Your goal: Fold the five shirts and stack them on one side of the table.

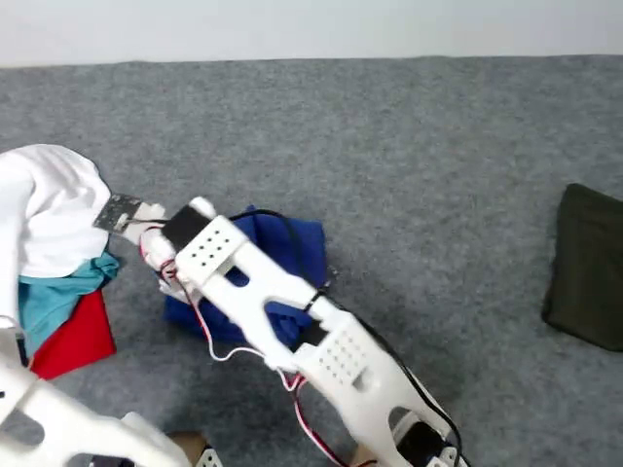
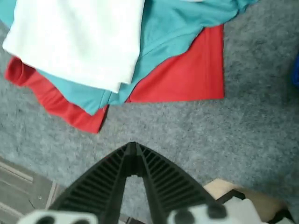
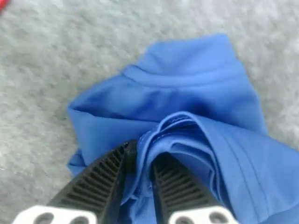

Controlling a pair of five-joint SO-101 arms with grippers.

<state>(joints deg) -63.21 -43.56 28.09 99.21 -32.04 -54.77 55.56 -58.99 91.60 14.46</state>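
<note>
A blue shirt lies crumpled left of the table's middle, under a white arm. In the right wrist view my right gripper is shut on a fold of the blue shirt. A pile of shirts sits at the left edge: white on top, teal below it, red at the bottom. In the left wrist view my left gripper is shut and holds nothing, hovering over bare carpet just short of the red shirt, the teal shirt and the white shirt. A folded dark green shirt lies at the right edge.
Grey carpet covers the table. The other white arm crosses the lower left corner. Red and white cables hang from the arm over the blue shirt. The stretch between the blue and green shirts is bare.
</note>
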